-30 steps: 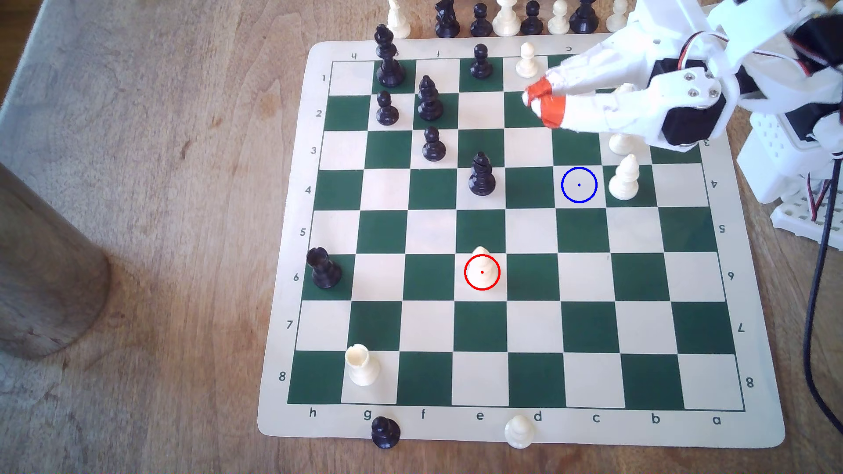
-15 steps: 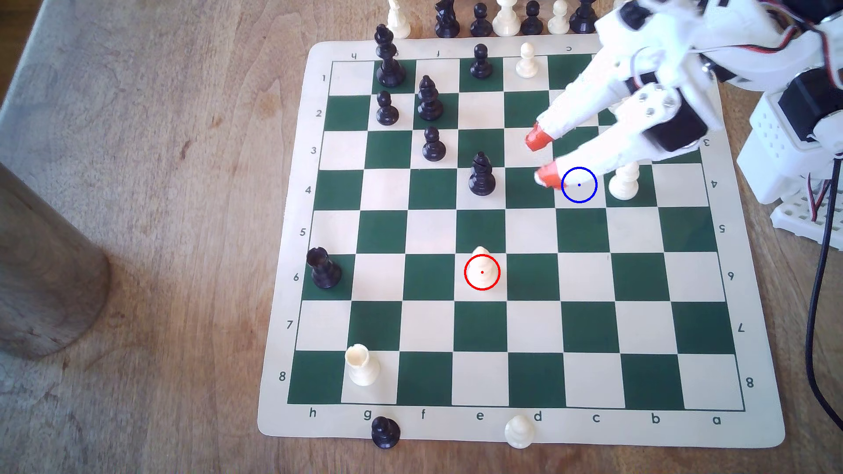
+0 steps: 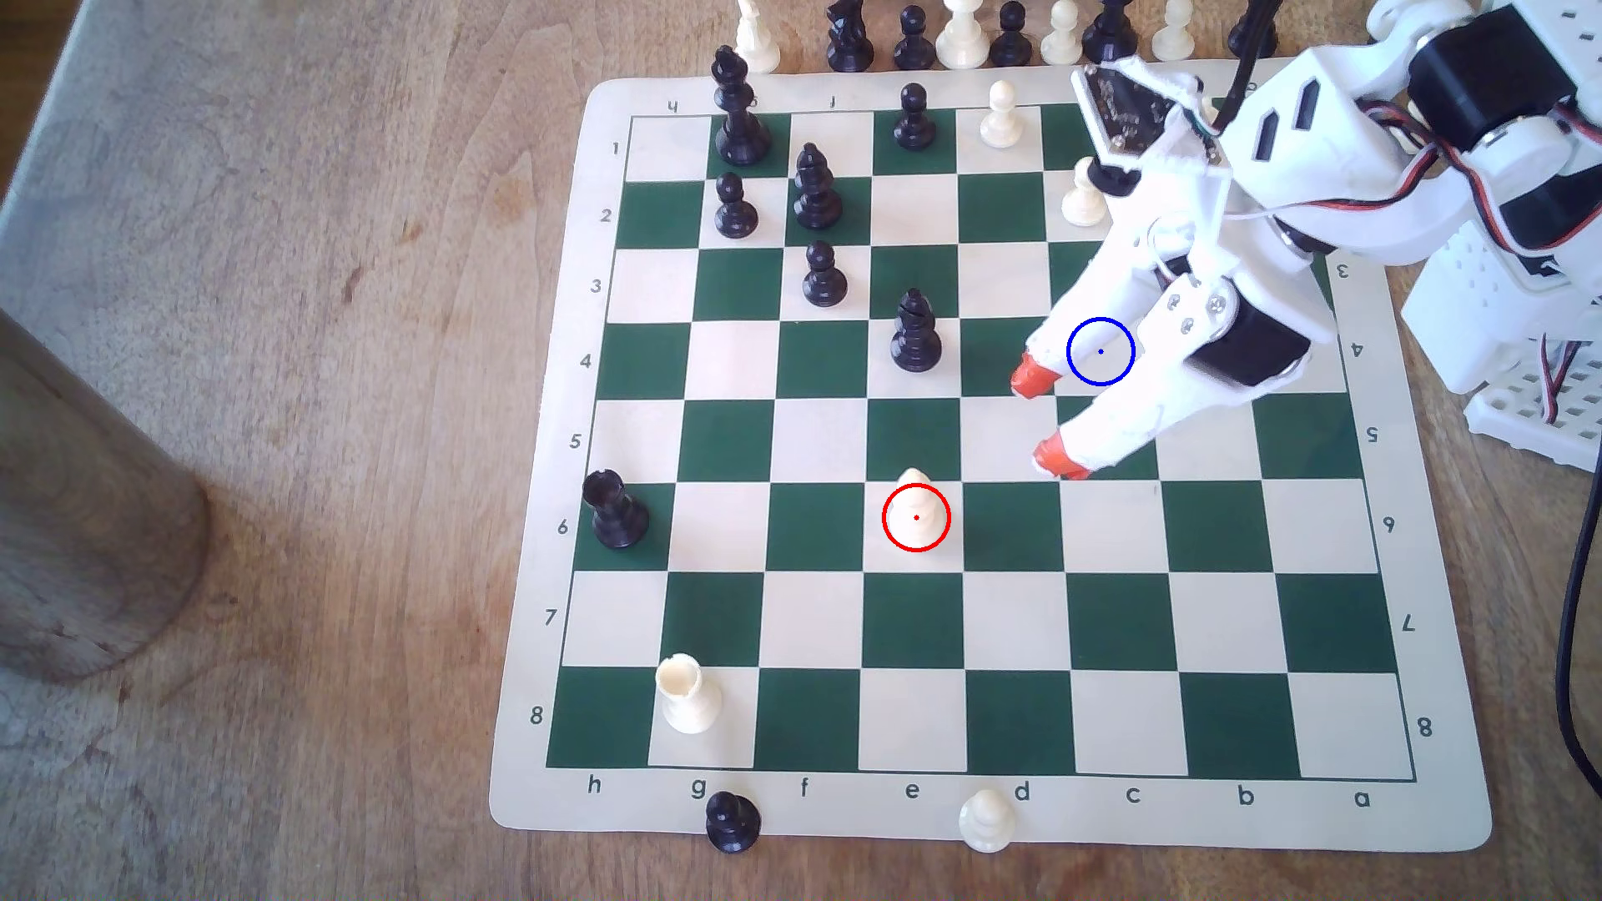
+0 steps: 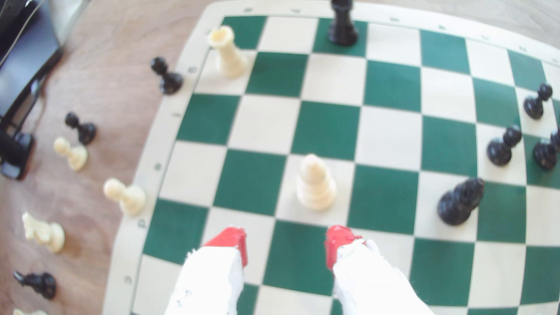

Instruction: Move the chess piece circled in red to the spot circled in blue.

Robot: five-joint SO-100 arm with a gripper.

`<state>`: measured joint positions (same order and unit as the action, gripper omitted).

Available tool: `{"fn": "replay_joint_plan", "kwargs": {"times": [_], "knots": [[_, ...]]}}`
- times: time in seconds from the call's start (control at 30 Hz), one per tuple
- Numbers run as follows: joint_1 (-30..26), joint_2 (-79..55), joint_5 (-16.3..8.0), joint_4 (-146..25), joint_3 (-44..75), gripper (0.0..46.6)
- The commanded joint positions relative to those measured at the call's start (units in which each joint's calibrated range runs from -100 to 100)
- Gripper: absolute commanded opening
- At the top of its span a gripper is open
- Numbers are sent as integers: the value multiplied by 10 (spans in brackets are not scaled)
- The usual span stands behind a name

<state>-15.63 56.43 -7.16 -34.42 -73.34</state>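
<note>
The chess piece circled in red (image 3: 915, 507) is a cream bishop standing upright on a light square in row 6, near the board's middle. My gripper (image 3: 1045, 418) hovers open up and to the exterior view's right of it, about two squares away, with nothing between its orange-tipped fingers (image 3: 1032, 379). The blue ring (image 3: 1100, 351) that marks the spot lies over my upper finger, which covers most of that square. In the wrist view the bishop (image 4: 315, 183) stands just ahead of the gap of my open gripper (image 4: 285, 245).
A black bishop (image 3: 914, 333) stands two squares beyond the cream one. A cream pawn (image 3: 1084, 195) stands close to my arm. A cream rook (image 3: 689, 693) and a black rook (image 3: 614, 509) stand toward the exterior view's left. Spare pieces line the far edge.
My gripper was shut near row 2 a second ago. It has opened and swung down the exterior view to rows 4 and 5, closer to the cream bishop. No piece has moved.
</note>
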Motion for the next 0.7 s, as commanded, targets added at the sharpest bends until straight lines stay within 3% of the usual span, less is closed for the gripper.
{"fn": "replay_joint_plan", "kwargs": {"times": [0.0, 0.27, 0.47, 0.67], "knots": [[14, -34, -1, 55, -4, 162], [21, -165, 0, 89, 53, 162], [40, -247, 8, 170, 77, 195], [43, -277, 4, 176, 105, 194]]}}
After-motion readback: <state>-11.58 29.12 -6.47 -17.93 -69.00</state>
